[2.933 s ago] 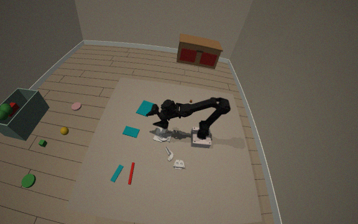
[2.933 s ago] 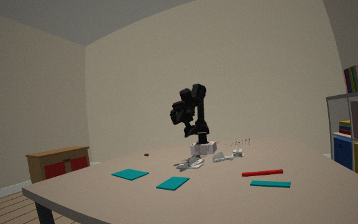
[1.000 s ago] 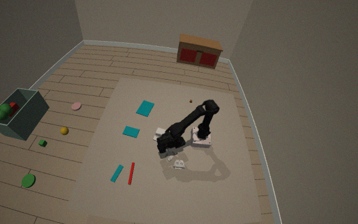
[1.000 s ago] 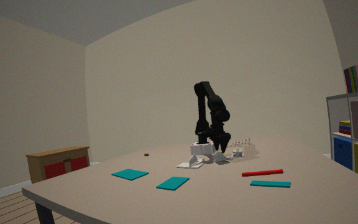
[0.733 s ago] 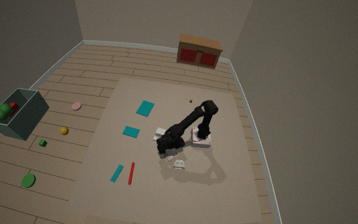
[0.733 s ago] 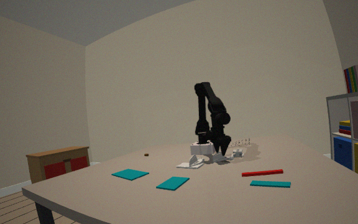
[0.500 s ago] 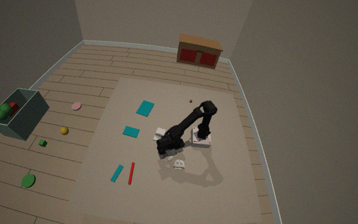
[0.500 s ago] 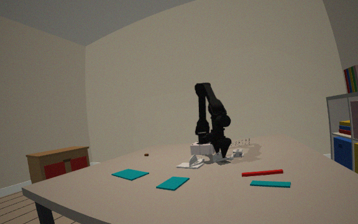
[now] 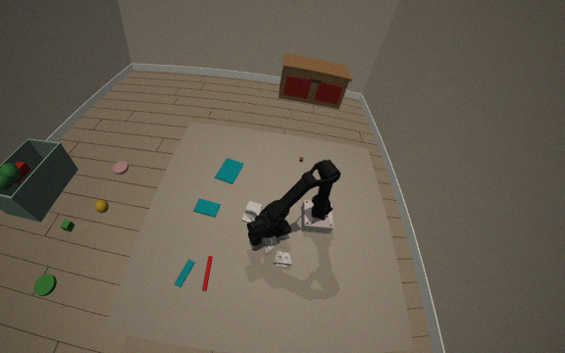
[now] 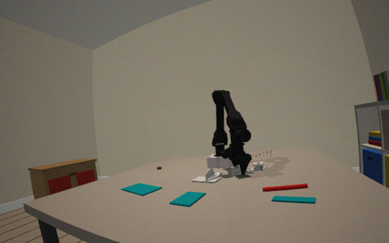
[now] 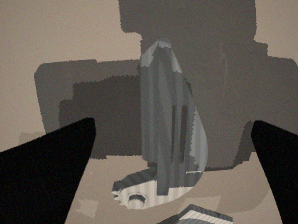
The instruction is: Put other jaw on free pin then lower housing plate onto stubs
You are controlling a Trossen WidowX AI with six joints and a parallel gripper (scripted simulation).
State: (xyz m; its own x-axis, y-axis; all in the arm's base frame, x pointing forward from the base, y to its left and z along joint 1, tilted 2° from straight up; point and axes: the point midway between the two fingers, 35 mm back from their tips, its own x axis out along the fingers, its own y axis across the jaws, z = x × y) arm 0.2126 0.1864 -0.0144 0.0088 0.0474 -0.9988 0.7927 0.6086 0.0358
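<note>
My gripper point(image 9: 266, 243) point(image 10: 243, 174) point(image 11: 177, 128) is open, low over the table. The free jaw point(image 9: 269, 249) point(image 10: 236, 171) point(image 11: 170, 110) lies between the spread fingers in the wrist view, not gripped; its toothed end with a round hole points toward the bottom of that view. The white housing plate point(image 9: 282, 258) point(image 10: 258, 165) point(image 11: 204, 216) lies beside it, cut off at the wrist view's lower edge. The white base point(image 9: 246, 219) point(image 10: 199, 179) stands on the other side of the gripper, with the other jaw point(image 10: 209, 175) on it. Its pins are too small to make out.
Teal plates point(image 9: 229, 171) point(image 9: 207, 208) point(image 10: 142, 189) point(image 10: 188, 198) lie beyond the base. A red bar point(image 9: 207, 274) point(image 10: 285, 187) and a narrow teal strip point(image 9: 184, 274) point(image 10: 294, 199) lie farther off. A small brown block point(image 9: 301, 159) point(image 10: 159, 167) lies near the table's far side.
</note>
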